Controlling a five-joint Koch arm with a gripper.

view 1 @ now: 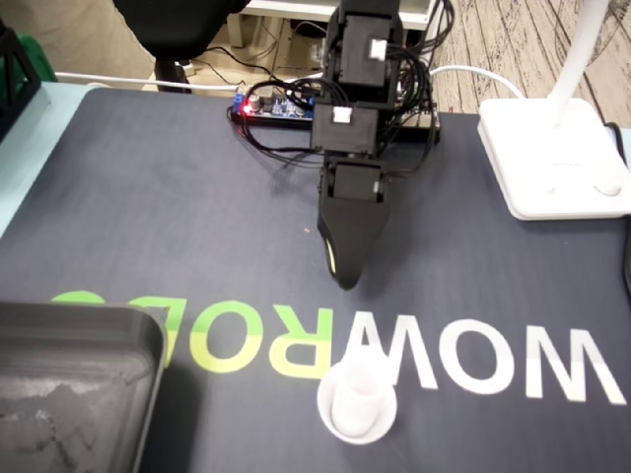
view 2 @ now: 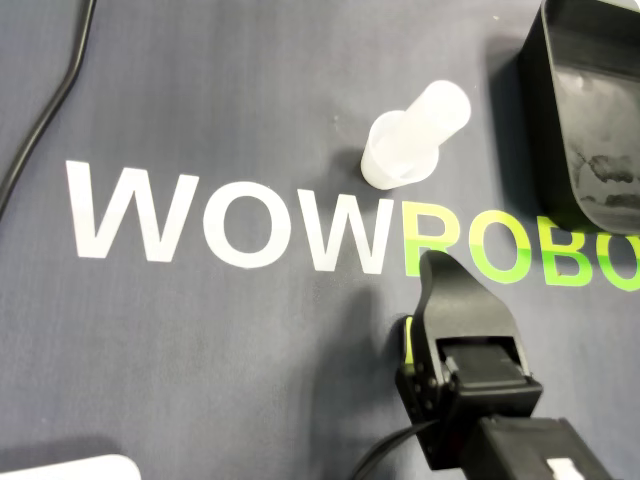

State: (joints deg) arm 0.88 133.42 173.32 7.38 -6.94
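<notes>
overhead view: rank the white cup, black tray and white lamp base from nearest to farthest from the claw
1. white cup: just beyond the claw tip, above the lettering.
2. black tray: top right corner of the view.
3. white lamp base: bottom left corner, only an edge showing, clearly the farthest.

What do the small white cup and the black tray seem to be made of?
The white cup looks like plastic, milky and slightly translucent, matte. The black tray seems hard plastic, semi-glossy: light reflects off its rounded rim, and its floor shows pale scuffs.
</notes>
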